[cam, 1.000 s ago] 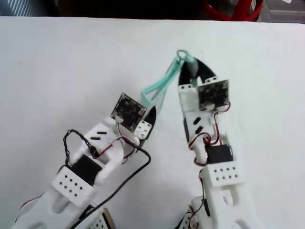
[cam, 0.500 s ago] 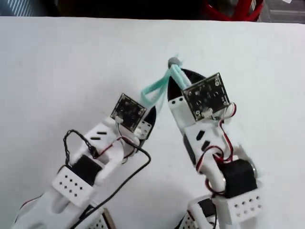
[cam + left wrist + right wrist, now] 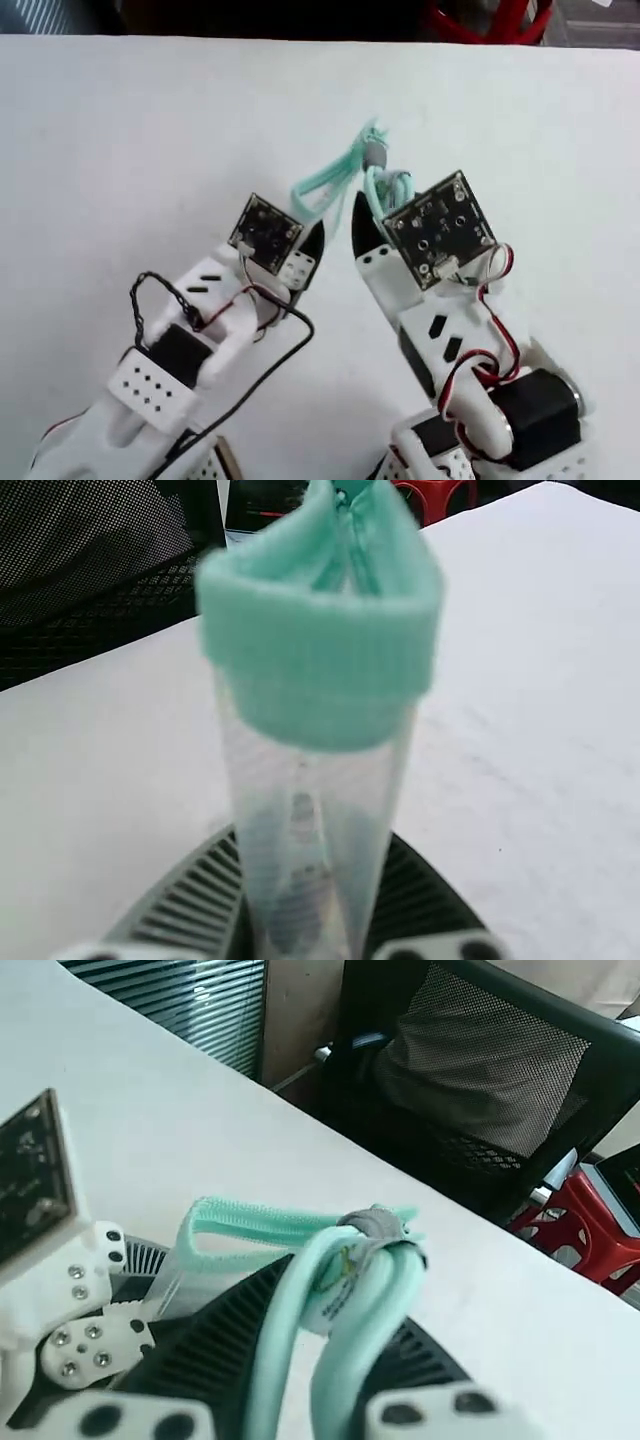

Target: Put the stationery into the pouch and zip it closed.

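While both arms are meeting over the middle of the surface, I am noting that it is showing as a plain white, matte sheet with a faint grain. Behind its far edge, a dark mesh-backed office chair is standing beside a glossy red plastic stool, and slatted blinds are hanging to one side.

The pouch is hanging stretched between the two arms. Its body is looking like thin clear plastic, with a soft mint-green woven band running along the zip and folding over its end. A small grey zipper pull is sitting at the bunched end, farthest from the arms.

The left end effector is clamping the clear body of the pouch between ribbed black jaws. The right end effector is pinching the gathered green band just below the pull, with the loops curling over its ribbed black jaw. I cannot tell whether any stationery is inside.
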